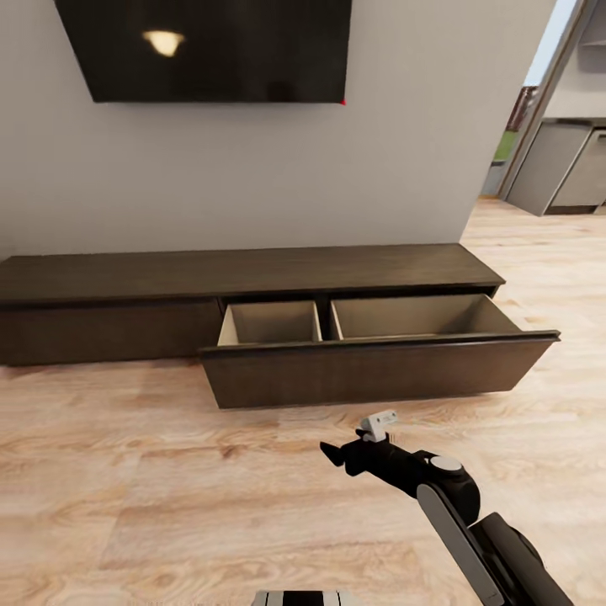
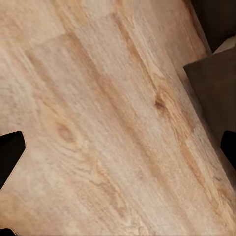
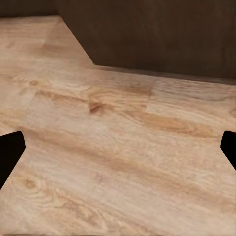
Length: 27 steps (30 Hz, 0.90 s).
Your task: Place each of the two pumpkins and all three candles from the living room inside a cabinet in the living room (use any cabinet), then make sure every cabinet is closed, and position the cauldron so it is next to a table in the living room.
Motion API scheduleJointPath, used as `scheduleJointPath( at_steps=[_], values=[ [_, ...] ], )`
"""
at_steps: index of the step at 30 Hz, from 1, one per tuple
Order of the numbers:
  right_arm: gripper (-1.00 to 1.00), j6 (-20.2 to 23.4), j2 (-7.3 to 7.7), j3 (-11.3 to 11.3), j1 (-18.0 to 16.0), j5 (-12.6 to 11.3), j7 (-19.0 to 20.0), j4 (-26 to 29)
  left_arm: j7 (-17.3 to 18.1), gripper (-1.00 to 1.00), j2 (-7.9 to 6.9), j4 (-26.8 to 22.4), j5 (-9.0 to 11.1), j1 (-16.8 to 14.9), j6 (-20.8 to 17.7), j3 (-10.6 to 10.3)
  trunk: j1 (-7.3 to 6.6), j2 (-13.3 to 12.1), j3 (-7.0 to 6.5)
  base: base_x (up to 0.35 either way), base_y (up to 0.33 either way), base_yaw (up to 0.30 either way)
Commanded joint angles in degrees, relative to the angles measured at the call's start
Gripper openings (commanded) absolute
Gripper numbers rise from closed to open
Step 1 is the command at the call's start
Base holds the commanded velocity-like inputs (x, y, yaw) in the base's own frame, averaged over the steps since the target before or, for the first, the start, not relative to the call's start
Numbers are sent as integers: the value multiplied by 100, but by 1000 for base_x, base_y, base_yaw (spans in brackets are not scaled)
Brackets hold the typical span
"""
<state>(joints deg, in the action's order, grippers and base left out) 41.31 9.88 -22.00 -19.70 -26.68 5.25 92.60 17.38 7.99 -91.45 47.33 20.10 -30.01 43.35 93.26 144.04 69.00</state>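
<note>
The cabinet (image 1: 252,273) stands against the grey wall, a long low dark-brown unit with a flat bare top. Its right-hand drawer (image 1: 379,366) is pulled fully out over the floor; the left drawer front (image 1: 109,330) sits flush and shut. That makes two drawer fronts, one out and one in. The open drawer has pale wood inside, split by one divider into two compartments: a smaller left compartment (image 1: 271,324) and a wider right compartment (image 1: 417,318). As far as the head view looks into them, both show only bare pale wood.

The right gripper (image 1: 335,455) hangs low over the wooden floor (image 1: 126,488), just in front of the open drawer and apart from it. In the right wrist view its two dark fingertips (image 3: 10,152) sit at opposite edges with bare planks between them, so the claw is spread wide and grasps nothing. That view also shows the dark drawer front (image 3: 162,37) close ahead.

The left gripper (image 2: 118,152) appears in the left wrist view, fingertips (image 2: 10,152) likewise far apart over bare floor, holding nothing, with a dark cabinet corner (image 2: 214,91) off to one side.

Above the cabinet one black wall screen (image 1: 206,46) hangs, and grey kitchen units (image 1: 560,164) show through the doorway at the right
</note>
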Motion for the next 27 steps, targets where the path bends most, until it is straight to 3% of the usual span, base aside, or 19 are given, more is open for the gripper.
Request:
scheduleJointPath(
  at_steps=[1,3,5,6,7,11,15,16,18,19,21,27],
  values=[
    [100,26,4,-17,-9,20,20,4,4,100,1,-7,40,-7,-51,11,-1,2,1,0,0,281],
    [100,35,5,-31,-13,21,20,4,-3,100,-9,-5,-44,-13,-49,-92,-1,2,-5,0,0,282],
    [100,39,5,-36,-15,22,20,4,-18,100,-17,-16,-292,-51,-49,-285,-1,2,-10,0,0,284],
    [100,41,4,-38,-16,22,20,4,-18,100,-20,-32,-479,-103,-49,-387,-1,2,-13,0,0,285],
    [100,42,1,-46,-16,22,20,4,11,100,-33,-52,-794,-240,-52,-495,-1,2,-15,0,0,287],
    [100,43,-7,-79,-11,22,-11,4,-39,100,-114,-62,-981,-599,-182,-558,-1,2,-25,0,0,288],
    [100,43,-77,-107,7,22,-367,4,-556,100,-144,-65,-1058,-1123,-600,-616,-1,2,-40,0,0,286],
    [100,43,-133,-151,14,24,-516,4,-688,100,-136,-65,-1074,-1232,-665,-733,-1,2,-45,0,0,275],
    [100,44,-181,-224,16,24,-678,4,-829,100,-140,-66,-1170,-1305,-711,-1011,-1,2,-55,0,0,270],
    [100,44,-218,-282,7,23,-793,4,-974,100,-121,-53,-1561,-1319,-656,-1346,-1,2,-60,0,0,262],
    [100,44,-229,-305,7,22,-821,4,-998,100,-103,-48,-1786,-1317,-514,-1518,-1,2,-71,0,0,262],
    [100,42,-256,-510,27,28,-846,4,-978,100,-134,5,-1991,-1293,-237,-1646,-1,2,-100,0,0,262]
  ],
)
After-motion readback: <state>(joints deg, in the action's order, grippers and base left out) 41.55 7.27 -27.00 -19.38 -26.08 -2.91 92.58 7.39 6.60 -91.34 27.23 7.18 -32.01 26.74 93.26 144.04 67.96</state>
